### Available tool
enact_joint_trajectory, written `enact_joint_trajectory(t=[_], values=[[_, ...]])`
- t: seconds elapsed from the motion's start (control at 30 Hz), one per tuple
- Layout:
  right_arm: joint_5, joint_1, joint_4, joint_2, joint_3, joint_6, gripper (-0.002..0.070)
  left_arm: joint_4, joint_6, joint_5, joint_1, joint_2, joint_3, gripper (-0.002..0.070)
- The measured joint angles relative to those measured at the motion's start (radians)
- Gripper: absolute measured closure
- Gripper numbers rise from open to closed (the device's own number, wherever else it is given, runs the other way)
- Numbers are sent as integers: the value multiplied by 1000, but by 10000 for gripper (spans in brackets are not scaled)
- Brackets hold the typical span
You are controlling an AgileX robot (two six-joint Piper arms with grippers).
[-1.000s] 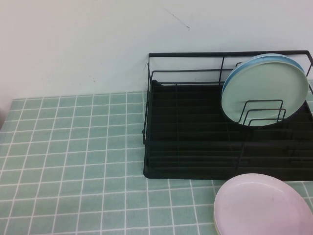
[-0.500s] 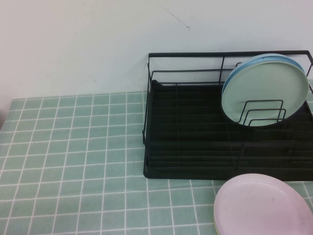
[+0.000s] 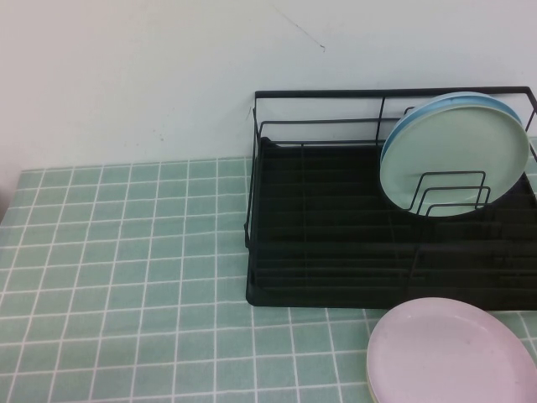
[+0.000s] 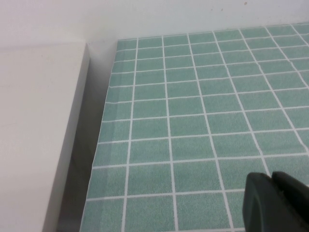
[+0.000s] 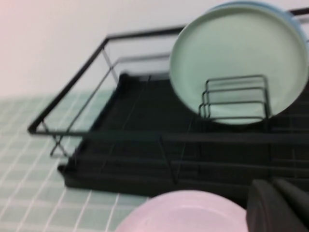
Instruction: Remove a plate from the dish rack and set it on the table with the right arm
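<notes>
High view shows the plate [image 3: 454,153] upright in the dish rack [image 3: 336,252], upper right. Right gripper [image 5: 277,205], lower right of its wrist view, and left gripper [image 4: 275,200] over the table [image 4: 193,121]: fingers clenched. Approach pending; you must spread them and reach the rim.

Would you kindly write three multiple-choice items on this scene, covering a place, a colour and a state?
1. Where is the mint plate?
A. upright in the rack
B. flat on the table
C. held by a tool

2. What colour is the plate in front of the rack?
A. blue
B. pink
C. black

3. What is the right tool holding?
A. the mint plate
B. the rack
C. nothing

A: it leans behind wire loops.
B: pale pink, lying on the tiles.
C: it hangs short of the rack; the left tool hangs over bare tiles.
</notes>
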Motion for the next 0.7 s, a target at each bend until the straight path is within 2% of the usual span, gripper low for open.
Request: enact_joint_trajectory(t=[0.3, 0.7], values=[[155, 0, -2, 412, -252, -146, 678, 0, 0, 0, 0, 0, 0, 678], [233, 0, -4, 738, -466, -178, 678, 0, 2, 0, 0, 0, 0, 678]])
